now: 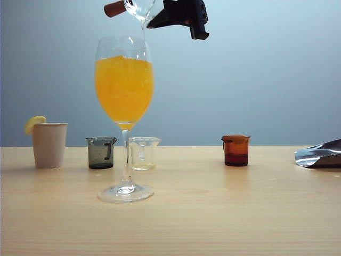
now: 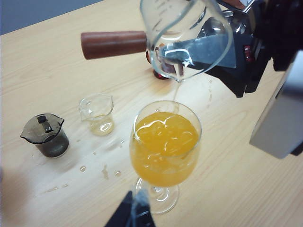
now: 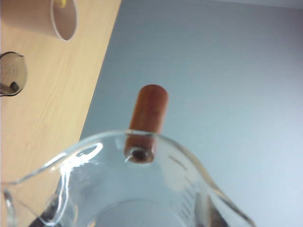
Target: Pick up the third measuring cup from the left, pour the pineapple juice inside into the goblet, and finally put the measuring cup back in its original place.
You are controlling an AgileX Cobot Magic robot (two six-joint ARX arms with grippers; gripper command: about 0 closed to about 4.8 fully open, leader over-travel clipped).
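While the pour step is in hand, L to R on the surface (image 1: pixel 176 224): a paper cup (image 1: pixel 49 145) w/ lemon slice at far left, a dark grey cup (image 1: pixel 101 153), then the goblet (image 1: pixel 124 85), its bowl mostly full of orange drink. A narrow clear cup (image 1: pixel 143 153) sits just behind-right of the stem. Drops of spill (image 2: pixel 105 171) lie on the wood near the foot.

Left tool (image 2: pixel 132 213) shows only as dark tips at the edge of the left wrist view, near the goblet's foot. It's pressed together, not touching the glass.

Above the goblet rim, right tool (image 1: pixel 160 19) is clamped on the third measuring cup (image 1: pixel 137 7), which is tipped steeply, spout down, wooden handle pointing left. The cup looks nearly drained. A thin thread of pineapple juice (image 2: pixel 176 91) seems to run from the spout into the bowl, but it's faint.

Right of that is a bare patch (image 1: pixel 186 160) between the clear cup and the amber cup (image 1: pixel 236 150), prob. the original place. A foil bag (image 1: pixel 319 154) lies at far right.

Next, approx.: let the last drips fall, roll the wrist back upright, then move right & down to the gap w/o clipping the goblet rim. Set the cup flat and let go.
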